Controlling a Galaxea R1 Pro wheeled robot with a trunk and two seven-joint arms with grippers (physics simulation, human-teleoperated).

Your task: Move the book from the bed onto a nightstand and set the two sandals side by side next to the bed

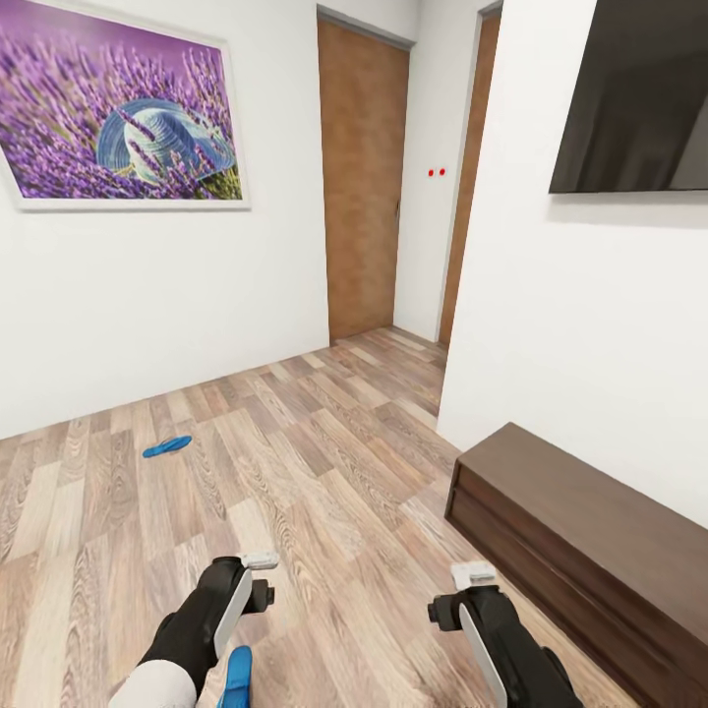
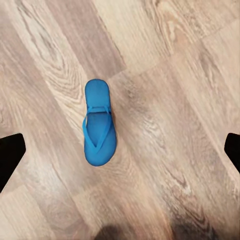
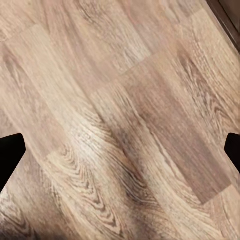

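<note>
The near blue sandal (image 2: 99,124) lies flat on the wood-plank floor (image 2: 170,65) directly beneath the left hand (image 2: 120,150), whose fingers are spread wide and empty; it looks light and bendy, best pinched across its narrow sole edges.

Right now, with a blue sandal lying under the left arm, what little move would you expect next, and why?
Probably lower the left gripper straight down onto the near sandal. The left wrist view shows it lying flat on the wood floor, between the wide-open fingers and not yet touched. The other sandal lies farther off near the wall, so the close one seems the natural first pick.
</note>
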